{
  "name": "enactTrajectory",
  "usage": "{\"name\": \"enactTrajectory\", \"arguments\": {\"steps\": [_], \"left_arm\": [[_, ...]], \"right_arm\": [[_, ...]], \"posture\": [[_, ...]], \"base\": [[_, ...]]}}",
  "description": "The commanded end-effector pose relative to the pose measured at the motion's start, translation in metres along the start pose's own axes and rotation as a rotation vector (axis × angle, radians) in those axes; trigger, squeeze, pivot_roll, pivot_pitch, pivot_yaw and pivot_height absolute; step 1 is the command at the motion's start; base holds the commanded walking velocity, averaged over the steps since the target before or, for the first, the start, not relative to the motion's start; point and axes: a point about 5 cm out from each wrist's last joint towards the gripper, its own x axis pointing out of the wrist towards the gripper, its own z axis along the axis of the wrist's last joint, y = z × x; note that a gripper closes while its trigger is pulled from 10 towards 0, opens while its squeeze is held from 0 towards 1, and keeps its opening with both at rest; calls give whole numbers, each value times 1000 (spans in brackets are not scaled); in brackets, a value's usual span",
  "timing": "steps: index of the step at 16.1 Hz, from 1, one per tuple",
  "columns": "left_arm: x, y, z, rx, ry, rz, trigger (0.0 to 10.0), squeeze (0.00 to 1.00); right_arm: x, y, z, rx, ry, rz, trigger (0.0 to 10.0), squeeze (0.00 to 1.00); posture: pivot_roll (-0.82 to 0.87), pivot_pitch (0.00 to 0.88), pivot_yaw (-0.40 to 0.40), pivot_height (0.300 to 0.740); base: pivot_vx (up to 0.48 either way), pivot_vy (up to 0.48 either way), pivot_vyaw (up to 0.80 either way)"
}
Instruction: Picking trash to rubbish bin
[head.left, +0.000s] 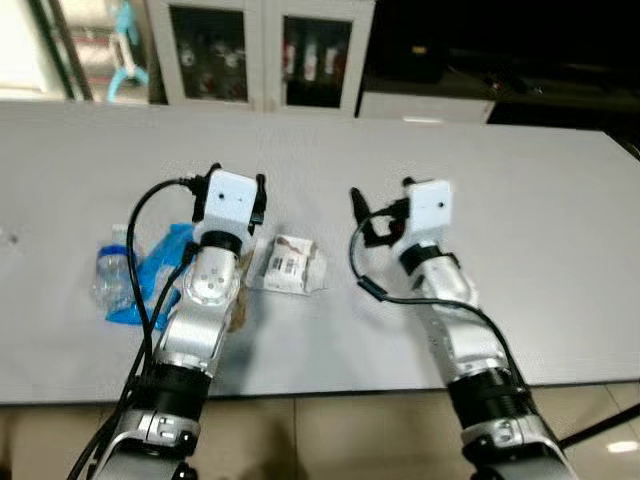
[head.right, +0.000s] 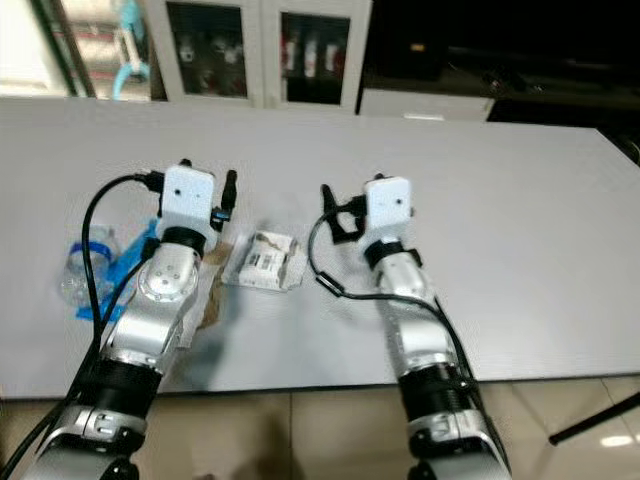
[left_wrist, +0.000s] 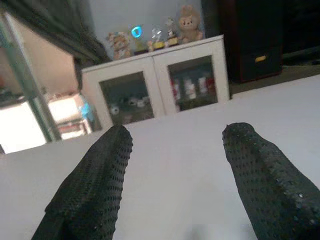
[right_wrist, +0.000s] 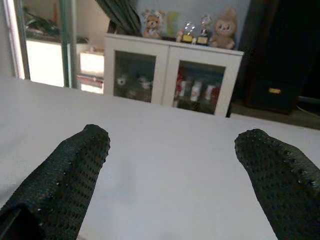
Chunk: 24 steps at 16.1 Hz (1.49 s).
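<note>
On the pale table (head.left: 520, 190) lies a crumpled white wrapper (head.left: 288, 264) with a printed label, between my two arms. A crushed clear bottle (head.left: 108, 272) and a blue plastic bag (head.left: 160, 262) lie left of my left arm. A brown scrap (head.left: 240, 306) pokes out beside that arm. My left gripper (head.left: 237, 180) hovers just left of and beyond the wrapper, open and holding nothing, its fingers (left_wrist: 100, 170) pointing over the table. My right gripper (head.left: 380, 196) is right of the wrapper, also open and holding nothing, fingers (right_wrist: 70, 175) spread wide.
A white cabinet (head.left: 260, 50) with glass doors stands beyond the table's far edge, with toy figures (right_wrist: 200, 30) on top. Dark furniture (head.left: 500, 50) is at the back right. The table's near edge (head.left: 330, 392) runs just before my body, with tiled floor below.
</note>
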Motion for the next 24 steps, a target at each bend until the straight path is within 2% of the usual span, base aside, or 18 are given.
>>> {"name": "enactTrajectory", "arguments": {"steps": [1,10,13,15,16,19,24], "left_arm": [[0,2,1,12,2,11,10000,0],[1,5,-1,5,11,25,10000,0],[-1,3,-6,-2,34,4,10000,0],[-1,8,-9,3,44,16,10000,0],[0,18,-11,-12,55,44,10000,0],[2,34,-14,-10,69,87,10000,0],[1,23,-13,-15,68,75,10000,0]], "right_arm": [[1,1,4,7,-16,7,10000,0],[0,2,3,19,-7,20,10000,0],[0,3,2,21,1,26,10000,0],[0,3,1,20,4,30,10000,0],[-1,3,1,20,5,32,10000,0],[-1,4,1,20,8,38,10000,0],[0,6,1,22,10,51,10000,0]], "posture": [[15,34,-96,740],[15,40,-95,740],[16,43,-97,740],[14,43,-97,740],[14,41,-97,740],[17,43,-99,740],[16,44,-103,740]], "base": [[0,-266,0],[0,-263,0],[0,0,0],[0,0,0],[0,0,0],[0,0,0],[0,0,0]]}}
